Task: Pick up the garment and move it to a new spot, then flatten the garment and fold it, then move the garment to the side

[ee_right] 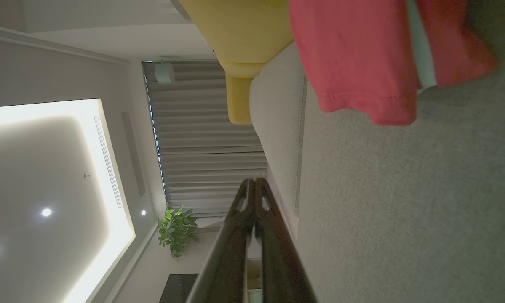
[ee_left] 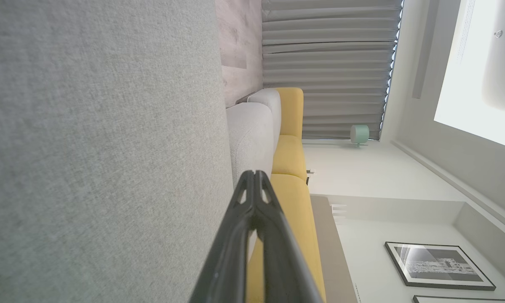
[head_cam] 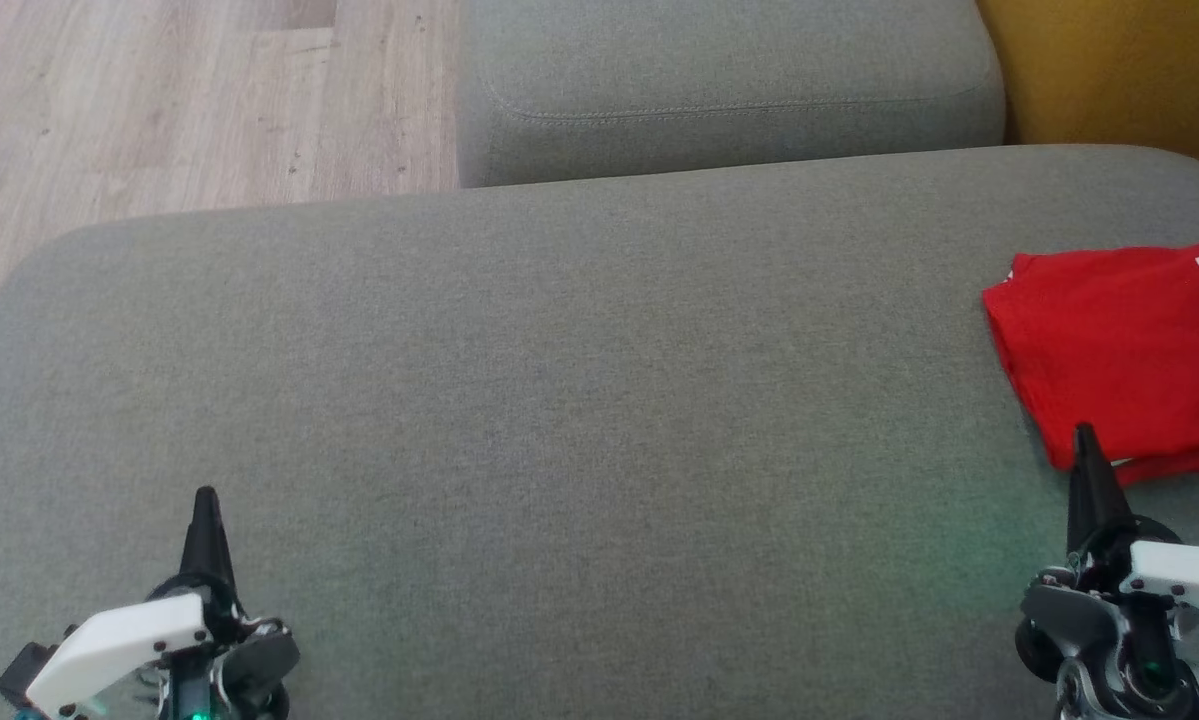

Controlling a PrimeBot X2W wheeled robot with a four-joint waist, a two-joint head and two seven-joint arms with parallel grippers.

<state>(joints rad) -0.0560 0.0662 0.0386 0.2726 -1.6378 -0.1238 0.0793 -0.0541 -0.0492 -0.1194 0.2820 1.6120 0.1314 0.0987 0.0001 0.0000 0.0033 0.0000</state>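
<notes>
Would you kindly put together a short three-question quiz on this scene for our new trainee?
1. True or false: the right gripper is clamped on the red T-shirt.
2. Where on the grey cushion does the T-shirt lie? A: at the robot's left. B: in the middle. C: at the robot's right.
3. Fill the gap: the left gripper is ____ (open or shut).
Key: 1 false; 2 C; 3 shut.
</notes>
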